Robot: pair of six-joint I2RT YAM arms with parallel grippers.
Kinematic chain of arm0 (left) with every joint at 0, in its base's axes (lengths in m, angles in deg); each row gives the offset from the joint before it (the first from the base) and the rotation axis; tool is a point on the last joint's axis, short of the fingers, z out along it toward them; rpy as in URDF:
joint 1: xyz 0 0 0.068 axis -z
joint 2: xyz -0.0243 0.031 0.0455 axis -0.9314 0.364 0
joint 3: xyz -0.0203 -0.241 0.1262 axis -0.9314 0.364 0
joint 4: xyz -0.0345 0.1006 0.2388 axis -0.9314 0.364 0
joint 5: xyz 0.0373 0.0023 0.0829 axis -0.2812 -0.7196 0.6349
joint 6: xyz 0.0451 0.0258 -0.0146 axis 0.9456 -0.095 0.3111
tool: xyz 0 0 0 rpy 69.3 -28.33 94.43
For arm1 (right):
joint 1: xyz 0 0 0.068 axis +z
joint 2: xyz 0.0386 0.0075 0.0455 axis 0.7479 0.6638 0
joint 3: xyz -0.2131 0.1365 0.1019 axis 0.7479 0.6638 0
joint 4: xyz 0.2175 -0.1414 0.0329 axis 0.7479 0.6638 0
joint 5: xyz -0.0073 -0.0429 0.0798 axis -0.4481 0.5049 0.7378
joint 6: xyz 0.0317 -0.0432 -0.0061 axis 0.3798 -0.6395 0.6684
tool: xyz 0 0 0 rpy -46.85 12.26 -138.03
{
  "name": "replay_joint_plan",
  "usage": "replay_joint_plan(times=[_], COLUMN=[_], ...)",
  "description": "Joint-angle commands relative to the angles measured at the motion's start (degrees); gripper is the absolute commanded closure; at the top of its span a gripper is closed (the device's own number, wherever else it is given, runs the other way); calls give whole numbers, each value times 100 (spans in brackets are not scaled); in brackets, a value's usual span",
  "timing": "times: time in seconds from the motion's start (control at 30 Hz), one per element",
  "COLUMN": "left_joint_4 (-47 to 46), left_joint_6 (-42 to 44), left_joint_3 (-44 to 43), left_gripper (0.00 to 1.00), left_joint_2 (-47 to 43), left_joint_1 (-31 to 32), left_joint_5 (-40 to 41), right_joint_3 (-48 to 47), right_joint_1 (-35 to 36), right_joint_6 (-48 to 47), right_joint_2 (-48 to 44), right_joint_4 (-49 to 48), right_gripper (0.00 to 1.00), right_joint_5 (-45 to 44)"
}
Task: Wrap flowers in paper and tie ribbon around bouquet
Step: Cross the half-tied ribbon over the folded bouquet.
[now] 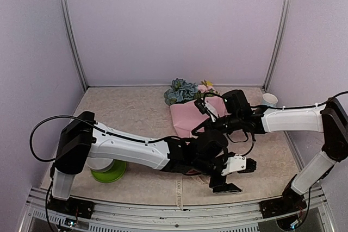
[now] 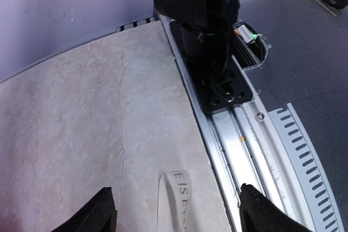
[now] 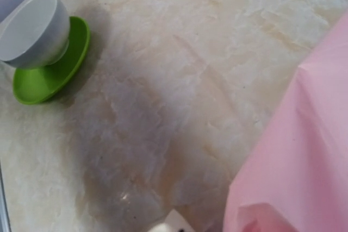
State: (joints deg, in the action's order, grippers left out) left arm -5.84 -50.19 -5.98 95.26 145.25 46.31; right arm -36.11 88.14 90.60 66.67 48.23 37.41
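Observation:
The bouquet lies at the middle back of the table as pink paper with the flowers showing blue, pink and yellow at its far end. My right gripper is over the paper's right part. Its fingers are out of the right wrist view, where the paper fills the right side. My left gripper is well above the table near the front edge and open. In the left wrist view its fingertips stand wide apart, and the cream lettered ribbon lies loose on the table between them. Another stretch of ribbon reaches the front edge.
A white bowl sits on a green plate at the front left, partly under my left arm. A white cup stands at the back right. The metal front rail and the right arm's base lie beside the left gripper.

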Motion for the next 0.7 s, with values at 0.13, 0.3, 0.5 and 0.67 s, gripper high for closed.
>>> replay_joint_plan(times=[0.13, 0.3, 0.5, 0.67], left_joint_4=[-262, -1628, -2431, -2523], left_joint_6=[74, -1048, -1650, -1586], left_joint_3=[1025, 2649, 4170, 4472], left_gripper=[5, 19, 39, 34], left_joint_2=[-1493, -2935, -3831, -3618], left_joint_1=[-223, -1106, -1934, -2170], left_joint_5=[357, -660, 291, 367], right_joint_3=[81, 212, 372, 332], right_joint_1=[-28, -10, 233, 604], right_joint_6=[-29, 161, 529, 743], right_joint_2=[-205, -293, -426, -305], right_joint_4=[-145, -367, -819, -1118], right_gripper=[100, 100, 100, 100], right_joint_5=[344, 482, 490, 335])
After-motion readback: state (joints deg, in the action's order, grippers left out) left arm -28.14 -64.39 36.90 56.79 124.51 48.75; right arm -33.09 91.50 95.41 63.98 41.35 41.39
